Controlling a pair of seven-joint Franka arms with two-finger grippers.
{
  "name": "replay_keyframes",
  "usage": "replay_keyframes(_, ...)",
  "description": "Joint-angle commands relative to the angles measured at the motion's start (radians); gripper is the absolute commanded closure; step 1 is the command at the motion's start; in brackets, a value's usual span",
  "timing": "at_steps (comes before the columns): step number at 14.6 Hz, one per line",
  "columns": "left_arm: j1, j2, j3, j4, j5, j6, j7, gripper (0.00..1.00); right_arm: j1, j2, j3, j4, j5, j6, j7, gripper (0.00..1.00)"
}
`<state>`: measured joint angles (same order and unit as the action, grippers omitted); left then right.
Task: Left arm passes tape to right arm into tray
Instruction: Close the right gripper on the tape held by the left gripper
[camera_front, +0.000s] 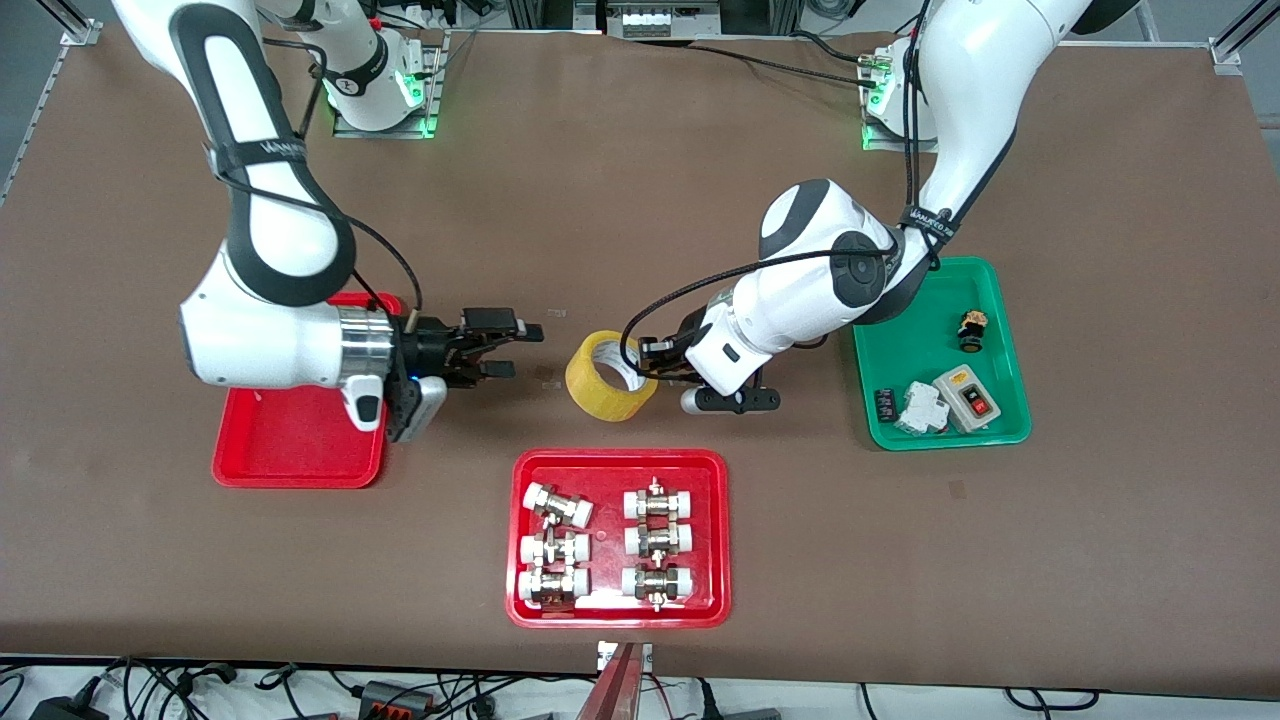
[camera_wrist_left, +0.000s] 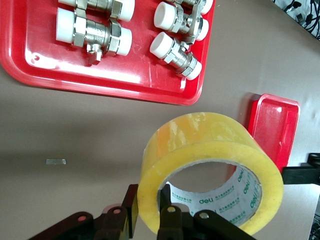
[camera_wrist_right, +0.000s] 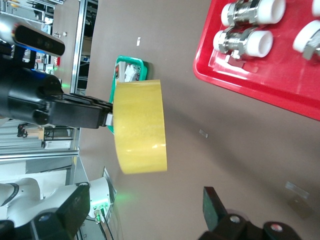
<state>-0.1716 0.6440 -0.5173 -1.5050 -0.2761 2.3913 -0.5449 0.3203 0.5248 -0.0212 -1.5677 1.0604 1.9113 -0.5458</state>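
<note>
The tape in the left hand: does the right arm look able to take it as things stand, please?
Probably yes: the right hand is open and level with the tape, which the left hand holds up by its wall, with nothing between them.

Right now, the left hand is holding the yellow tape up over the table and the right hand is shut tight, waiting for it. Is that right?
Not quite. The left hand does hold the tape over the table, but the right hand is open, not shut. The front view shows its fingers spread apart, pointing toward the tape.
</note>
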Motion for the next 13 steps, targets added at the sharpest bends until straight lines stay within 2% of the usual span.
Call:
replay_keyframes(1, -0.005, 0.011, -0.004, 0.034, -0.015, 0.002, -0.006, 0.99, 0.019, 0.058, -0.01, 0.077, 0.026, 0.002, -0.045, 0.0)
replay_keyframes(5, -0.005, 0.011, -0.004, 0.031, -0.012, 0.0, 0.005, 0.99, 0.06, 0.084, -0.01, 0.103, 0.032, 0.058, -0.089, 0.0)
replay_keyframes(13, -0.005, 0.011, -0.004, 0.031, -0.011, 0.0, 0.002, 0.99, 0.065, 0.1, 0.009, 0.112, 0.09, 0.11, -0.1, 0.0)
